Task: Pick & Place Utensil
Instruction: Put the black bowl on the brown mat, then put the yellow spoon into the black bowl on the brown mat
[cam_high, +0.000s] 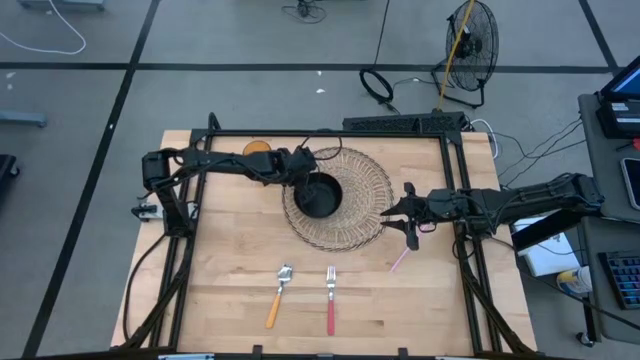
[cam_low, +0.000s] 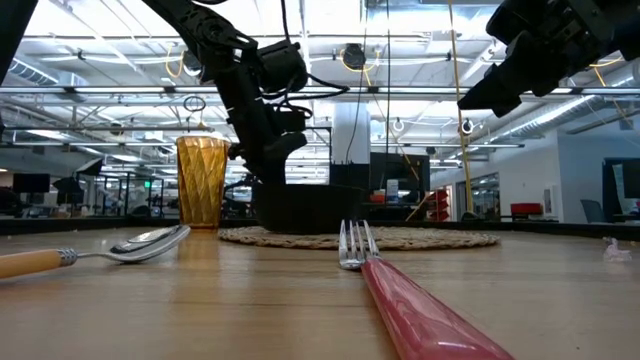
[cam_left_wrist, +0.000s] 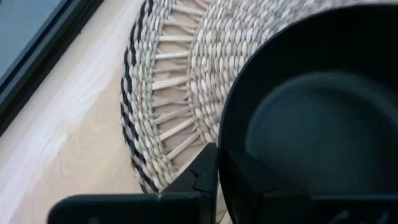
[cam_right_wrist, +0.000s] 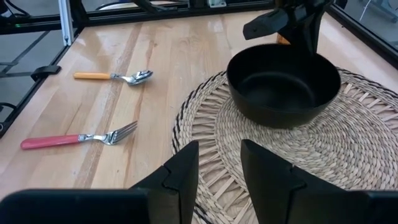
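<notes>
Wooden table (cam_high: 230, 260) | woven mat (cam_high: 365, 180) bears black bowl (cam_high: 320, 195), inside bare

Open bench (cam_high: 230, 260) surrounds the spoon (cam_high: 278, 294) and fork (cam_high: 330, 298), lying side by side but apart. Farther back, the black bowl (cam_high: 320, 195) on its woven mat (cam_high: 365, 215) and the left arm (cam_high: 230, 163) block passage.

I find no readable text, label, brand, number or sign in any view. Nothing legible on the bowl (cam_right_wrist: 283, 87), cup (cam_low: 202, 180), fork (cam_right_wrist: 78, 138), spoon (cam_right_wrist: 113, 76) or mat (cam_high: 365, 190); nothing legible in the room behind either.
</notes>
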